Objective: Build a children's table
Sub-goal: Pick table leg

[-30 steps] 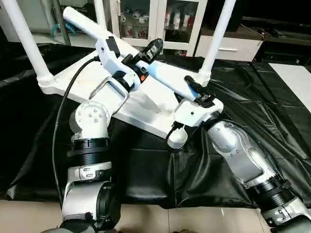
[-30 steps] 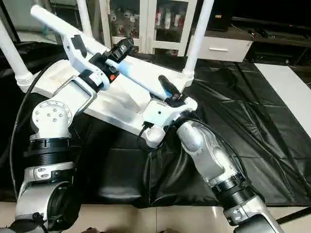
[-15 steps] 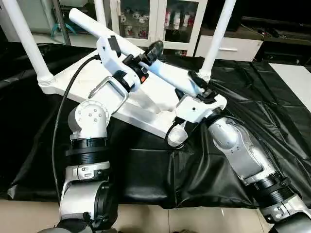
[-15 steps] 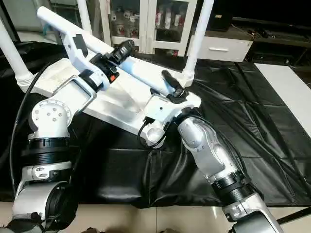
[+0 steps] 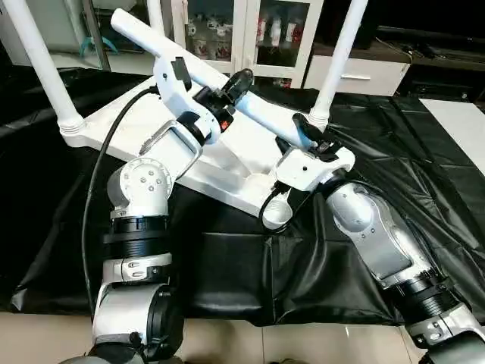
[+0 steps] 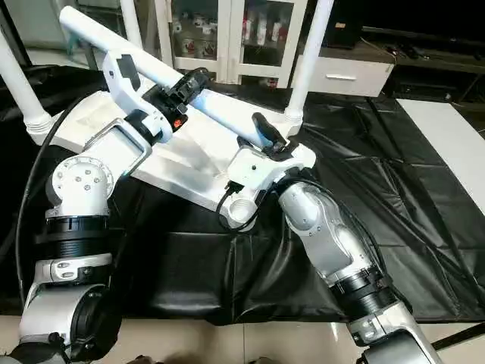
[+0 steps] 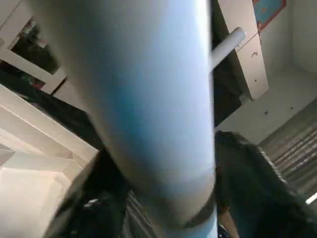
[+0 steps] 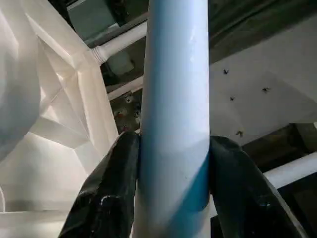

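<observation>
My left gripper (image 5: 231,85) blocks the middle of the loose leg (image 5: 144,34). Standing legs (image 5: 342,53) at twelve o'clock run off the frame. My wrist covers the tabletop (image 5: 227,163) centre.

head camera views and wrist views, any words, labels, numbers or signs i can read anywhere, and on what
No text can be read in any view.
Cabinet shelves: the small items behind the glass may carry labels, too small to read.
Left arm: a small orange mark by the wrist, no letters legible.
Loose white tube leg, tabletop and black sheet: no print seen.
</observation>
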You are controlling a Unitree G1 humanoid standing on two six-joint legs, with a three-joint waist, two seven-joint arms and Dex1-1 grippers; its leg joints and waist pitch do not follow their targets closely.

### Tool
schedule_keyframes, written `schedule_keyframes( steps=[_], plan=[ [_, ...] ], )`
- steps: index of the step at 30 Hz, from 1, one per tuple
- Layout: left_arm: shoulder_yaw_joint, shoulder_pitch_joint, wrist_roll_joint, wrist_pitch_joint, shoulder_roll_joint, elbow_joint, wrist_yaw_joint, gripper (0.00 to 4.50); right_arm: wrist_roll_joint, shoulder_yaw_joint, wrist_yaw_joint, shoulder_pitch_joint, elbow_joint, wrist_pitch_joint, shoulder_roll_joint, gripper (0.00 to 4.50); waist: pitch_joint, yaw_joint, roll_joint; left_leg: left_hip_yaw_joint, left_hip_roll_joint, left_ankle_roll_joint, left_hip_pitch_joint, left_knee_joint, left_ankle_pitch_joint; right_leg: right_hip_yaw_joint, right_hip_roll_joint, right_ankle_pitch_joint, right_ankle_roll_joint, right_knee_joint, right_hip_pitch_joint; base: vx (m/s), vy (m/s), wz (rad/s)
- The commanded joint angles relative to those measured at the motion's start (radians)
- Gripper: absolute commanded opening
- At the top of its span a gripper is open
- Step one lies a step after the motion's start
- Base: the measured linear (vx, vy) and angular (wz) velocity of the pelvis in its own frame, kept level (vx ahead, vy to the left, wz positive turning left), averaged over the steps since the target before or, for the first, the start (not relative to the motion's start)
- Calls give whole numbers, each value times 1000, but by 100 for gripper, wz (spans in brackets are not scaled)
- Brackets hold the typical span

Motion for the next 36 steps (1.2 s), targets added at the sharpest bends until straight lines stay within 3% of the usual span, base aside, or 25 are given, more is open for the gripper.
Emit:
schedule_keyframes(
  steps=[1, 10, 11, 13, 19, 21, 22, 23, 24, 26, 28, 31, 33, 34, 36],
  plan=[
    [-7, -7, 9, -9, 0, 10, 6, 241, 7, -22, 8, -10, -1, -5, -3, 175, -74, -5, 4, -4, 11, 20, 21, -66, -173, 25, -16, -90, -188, -54, 54, 0, 0, 0],
    [0, -8, 12, -20, 2, 12, 16, 197, 7, -28, 3, -11, 0, -11, 2, 175, -74, -5, 5, -4, 11, 22, 21, -66, -175, 24, -16, -91, -191, -55, 54, 0, 0, 0],
    [0, -8, 15, -24, 3, 13, 17, 191, 9, -29, 2, -10, 0, -12, 4, 210, -73, -5, 5, -4, 11, 22, 20, -67, -177, 24, -15, -93, -190, -55, 54, 0, 0, 0],
    [-5, -8, 31, -37, 8, 15, 19, 190, 104, -46, 60, 0, -17, -43, 24, 245, -75, -6, 6, -4, 11, 31, 22, -67, -196, 24, -16, -96, -190, -56, 54, 0, 0, 0],
    [-3, -15, 40, -55, 10, 21, 26, 178, 166, -45, 104, 13, -49, -91, 31, 287, -75, -3, 7, -5, 13, 35, 21, -67, -168, 24, -17, -72, -190, -53, 55, 0, 0, 0],
    [0, -24, 50, -81, 13, 35, 30, 176, 236, -21, 177, 38, -90, -138, 31, 292, -76, -3, 20, -7, 14, 31, 23, -67, -174, 24, -17, -54, -201, -52, 55, 0, 0, 0],
    [-1, -31, 54, -93, 18, 46, 22, 173, 300, -20, 225, 59, -128, -135, 38, 293, -75, -2, 17, -5, 14, 36, 23, -67, -181, 24, -16, -52, -201, -55, 55, 0, 0, 0],
    [-1, -31, 54, -93, 18, 46, 22, 172, 300, -20, 225, 59, -128, -135, 38, 293, -74, -2, 23, -5, 13, 43, 24, -68, -191, 25, -15, -50, -203, -55, 55, 0, 0, 0],
    [0, -37, 56, -101, 25, 59, 14, 172, 369, -29, 268, 80, -169, -109, 50, 293, -76, -2, 19, -7, 15, 46, 23, -70, -199, 24, -16, -46, -205, -55, 57, 0, 0, 0],
    [2, -45, 59, -110, 38, 76, 3, 171, 432, -56, 302, 95, -205, -65, 58, 293, -74, -3, 24, -10, 16, 48, 22, -73, -211, 23, -16, -58, -213, -55, 56, 0, 0, 0],
    [4, -57, 59, -105, 59, 89, -24, 170, 523, -115, 341, 89, -223, 15, 59, 293, -74, -4, 22, -12, 17, 36, 23, -74, -224, 23, -18, -85, -214, -56, 57, 0, 0, 0],
    [2, -64, 53, -90, 72, 88, -48, 170, 587, -153, 368, 77, -230, 83, 55, 293, -72, -3, 24, -12, 17, 22, 26, -76, -243, 24, -18, -109, -219, -58, 54, 0, 0, 0],
    [-24, -62, 9, -11, 113, 54, -152, 170, 762, -242, 444, 28, -237, 286, 32, 293, -73, -4, 20, -12, 16, 22, 26, -76, -232, 24, -17, -100, -223, -55, 57, 0, 0, 0],
    [-49, -51, -17, 36, 142, 23, -221, 170, 864, -287, 490, -6, -232, 398, 4, 293, -75, 1, 25, -14, 16, 28, 28, -74, -204, 24, -19, -73, -237, -48, 59, 0, 0, 0],
    [-95, -29, -37, 79, 187, -21, -313, 170, 994, -331, 566, -49, -222, 539, -57, 293, -74, 3, 28, -10, 17, 31, 30, -71, -173, 23, -16, -32, -257, -46, 57, 0, 0, 0]
  ],
)
